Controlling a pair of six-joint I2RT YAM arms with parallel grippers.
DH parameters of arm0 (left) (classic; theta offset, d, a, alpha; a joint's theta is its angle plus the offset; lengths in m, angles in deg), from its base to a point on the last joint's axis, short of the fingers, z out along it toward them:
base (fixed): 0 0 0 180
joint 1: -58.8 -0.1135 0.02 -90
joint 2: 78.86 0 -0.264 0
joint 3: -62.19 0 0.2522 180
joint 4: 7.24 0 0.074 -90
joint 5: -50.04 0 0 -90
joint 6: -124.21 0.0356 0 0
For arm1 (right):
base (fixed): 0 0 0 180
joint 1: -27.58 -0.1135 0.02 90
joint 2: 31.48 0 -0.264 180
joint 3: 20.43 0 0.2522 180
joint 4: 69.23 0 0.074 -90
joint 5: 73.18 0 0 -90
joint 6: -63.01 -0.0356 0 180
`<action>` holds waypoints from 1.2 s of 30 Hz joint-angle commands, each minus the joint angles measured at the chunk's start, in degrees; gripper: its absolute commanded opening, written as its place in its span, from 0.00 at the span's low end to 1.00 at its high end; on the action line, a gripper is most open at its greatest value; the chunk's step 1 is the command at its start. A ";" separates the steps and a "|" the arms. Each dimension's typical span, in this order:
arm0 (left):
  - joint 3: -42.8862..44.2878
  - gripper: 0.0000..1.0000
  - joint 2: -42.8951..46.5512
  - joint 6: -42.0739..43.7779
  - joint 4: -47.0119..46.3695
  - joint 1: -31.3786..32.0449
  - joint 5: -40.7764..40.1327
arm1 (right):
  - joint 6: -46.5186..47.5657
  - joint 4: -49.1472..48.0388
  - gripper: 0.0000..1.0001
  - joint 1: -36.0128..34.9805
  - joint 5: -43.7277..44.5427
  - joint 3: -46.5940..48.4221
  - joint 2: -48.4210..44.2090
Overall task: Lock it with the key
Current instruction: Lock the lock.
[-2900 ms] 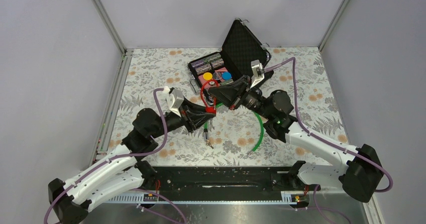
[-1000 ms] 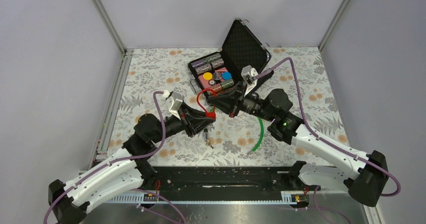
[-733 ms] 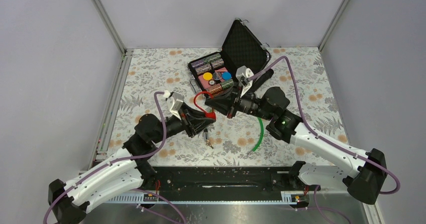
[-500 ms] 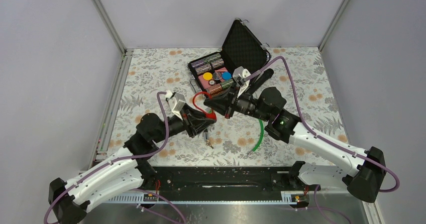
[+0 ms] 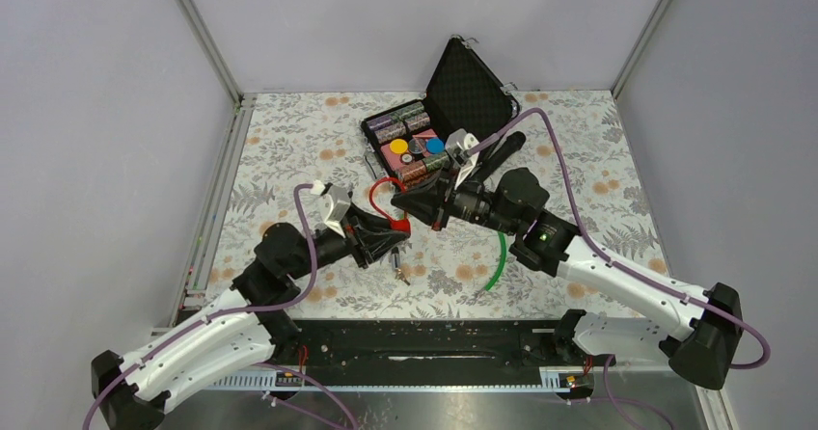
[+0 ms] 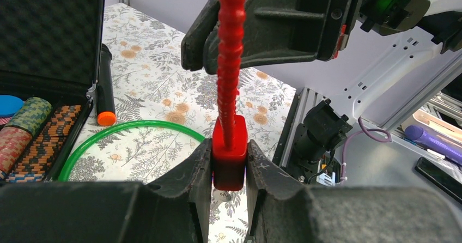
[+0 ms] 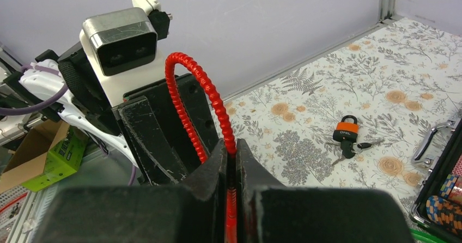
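Right now, your left pincer (image 6: 229, 164): clamped on the red lock body (image 6: 229, 172), one finger pressed to each side, with the flowered counter (image 6: 163, 63) showing behind it.
Your right pincer (image 7: 231, 147): fingers together on the red cable (image 7: 188, 68), which runs down between them; it faces your left pincer closely.
Red cable: ribbed; it rises straight up out of the top of the red lock body, arches over and comes down into your right pincer.
Key: dark-headed ones lie beside the orange-topped padlock, and a small silver one shows on the counter in the top view.
Orange-topped padlock (image 7: 347, 129): lying on the counter with dark-headed keys just beside it, apart from both pincers.
Green cable loop (image 6: 131, 125): flat on the counter behind the red lock body.
Black case (image 6: 49, 30): open, lid up, with stacked poker chips (image 6: 52, 128) inside.
Thick black tube: orange-tipped, beside the case.
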 commanded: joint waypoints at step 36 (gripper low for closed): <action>14.54 0.00 0.22 -25.66 -3.48 -0.99 -3.36 | -22.23 -12.90 0.81 -1.79 -3.44 -10.59 -10.48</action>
